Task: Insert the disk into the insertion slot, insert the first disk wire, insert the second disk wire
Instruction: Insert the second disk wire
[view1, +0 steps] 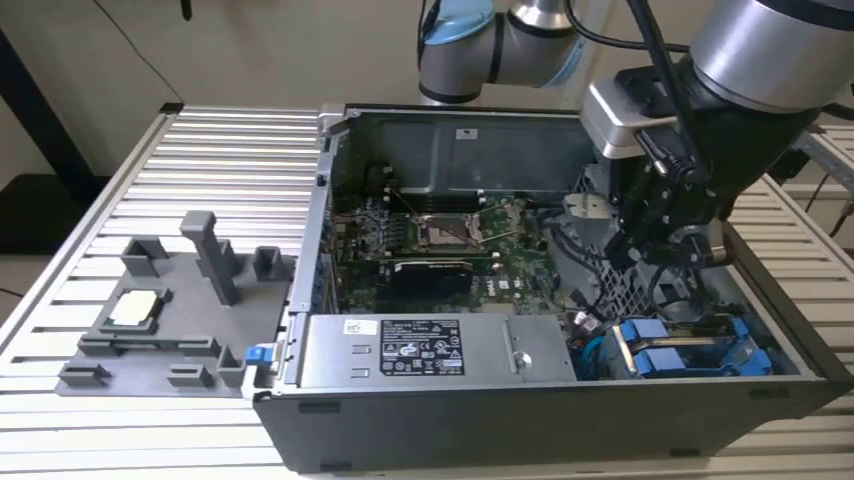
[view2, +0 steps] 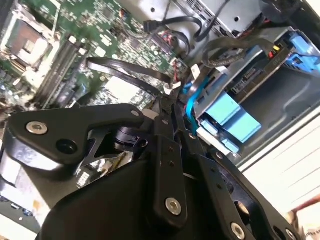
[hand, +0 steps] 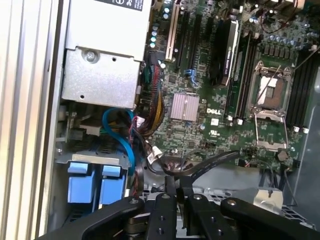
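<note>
1. Open computer case (view1: 534, 420) lying on a slatted metal table (view1: 80, 200). Inside: green motherboard (view1: 441, 235), grey power-supply box (view1: 427, 350) along the near wall, drive bay in the corner toward the exterior view's right.
2. Disk (view1: 681, 352) seated in that bay, blue carrier frame showing; also seen in the second wrist view (view2: 235, 115) and the first wrist view (hand: 95, 182), beside the power-supply box (hand: 105, 60).
3. Light-blue cable (hand: 122, 137) curving from the disk area toward the motherboard (hand: 200, 75); black flat cables (view2: 130, 75) looping nearby in the second wrist view.
4. Grey fixture tray (view1: 174, 320) on the table at the exterior view's left, holding upright posts and one small pale square part (view1: 138, 307).
5. Gripper (view1: 663, 255) hanging inside the case, above the bay and near the disk, apart from it.
6. Gripper fingers (hand: 170, 187) nearly closed in the first wrist view, a dark cable apparently between them; tips half lost among dark cables.
7. Disk label partly visible; connector end of the disk hard to make out behind cables.
8. Processor socket (hand: 272, 95) plain in the first wrist view, cut off at the corner in the second.
</note>
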